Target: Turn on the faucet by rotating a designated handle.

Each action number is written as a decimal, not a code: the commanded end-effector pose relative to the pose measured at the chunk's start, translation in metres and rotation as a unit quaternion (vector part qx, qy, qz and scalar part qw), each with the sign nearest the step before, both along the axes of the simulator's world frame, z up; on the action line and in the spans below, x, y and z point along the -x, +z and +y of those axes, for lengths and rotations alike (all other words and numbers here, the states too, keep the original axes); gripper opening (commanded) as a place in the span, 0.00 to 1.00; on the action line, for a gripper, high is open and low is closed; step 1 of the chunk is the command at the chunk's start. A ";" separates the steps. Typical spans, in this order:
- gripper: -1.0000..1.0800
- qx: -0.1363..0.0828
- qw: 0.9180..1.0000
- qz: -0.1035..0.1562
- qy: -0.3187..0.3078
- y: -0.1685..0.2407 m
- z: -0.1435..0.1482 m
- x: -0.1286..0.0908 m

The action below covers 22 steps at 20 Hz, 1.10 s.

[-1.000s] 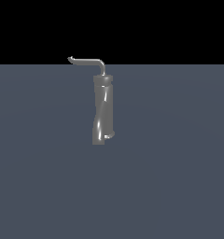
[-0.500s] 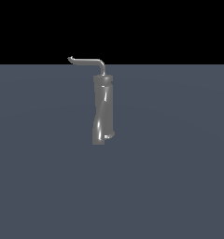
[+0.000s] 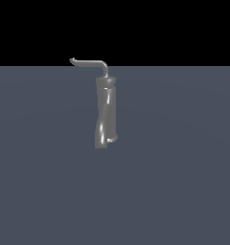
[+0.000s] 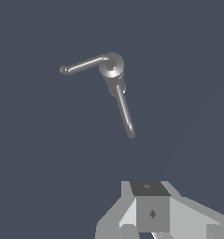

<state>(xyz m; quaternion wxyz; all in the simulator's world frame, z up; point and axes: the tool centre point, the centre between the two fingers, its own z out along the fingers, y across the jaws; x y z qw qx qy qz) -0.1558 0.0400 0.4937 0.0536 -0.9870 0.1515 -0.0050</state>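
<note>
Currently nothing in the exterior view has changed from a second ago: the faucet (image 3: 106,112) stands upright, its handle (image 3: 90,62) pointing toward 9 o'clock and untouched, so rotation is not begun, while the gripper (image 4: 149,219), well apart, cannot be judged open or closed

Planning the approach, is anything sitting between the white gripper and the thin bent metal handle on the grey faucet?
Nothing visible. In the wrist view only bare floor separates the white gripper from the thin light-grey bent handle atop the twisted grey faucet.
</note>
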 end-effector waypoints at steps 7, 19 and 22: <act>0.00 -0.016 0.994 0.022 -0.107 -0.019 0.010 -0.047; 0.00 -0.019 0.965 0.050 -0.258 -0.058 0.026 -0.111; 0.00 -0.016 0.954 0.055 -0.295 -0.070 0.031 -0.126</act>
